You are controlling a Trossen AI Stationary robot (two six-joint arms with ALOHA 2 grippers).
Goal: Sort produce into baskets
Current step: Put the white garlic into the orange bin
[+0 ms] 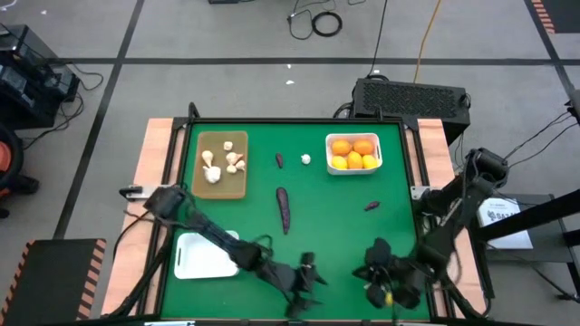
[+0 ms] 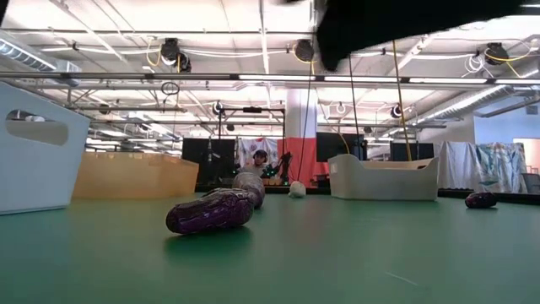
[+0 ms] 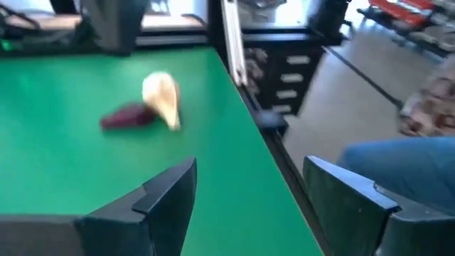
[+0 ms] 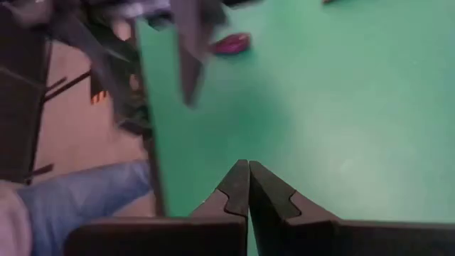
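Right up close in the low view lies the long dark purple eggplant-like piece, flat on the green table, its far end pointing away across the mat. From above, that long piece sits near mid-table, beyond the left gripper and apart from it. The left gripper's two dark fingers stand wide apart with nothing between them, hovering near the table's front edge. Farther out, past those fingers, a small dark purple piece lies touching a cream-white garlic-like bulb.

Beside the left gripper, toward the left arm's base, sits the empty white tray with rounded corners. Beyond that, at the far left, the flat tan wooden-looking tray carries several cream-white bulbs. Far right, a second white tray is filled with round orange and yellow citrus fruits.

The right gripper is moving near the front edge, to the right of the left one, its fingertips pressed together on nothing. Ahead of it, well apart, another small dark purple piece rests alone on the mat; it doesn't show in the right wrist view.
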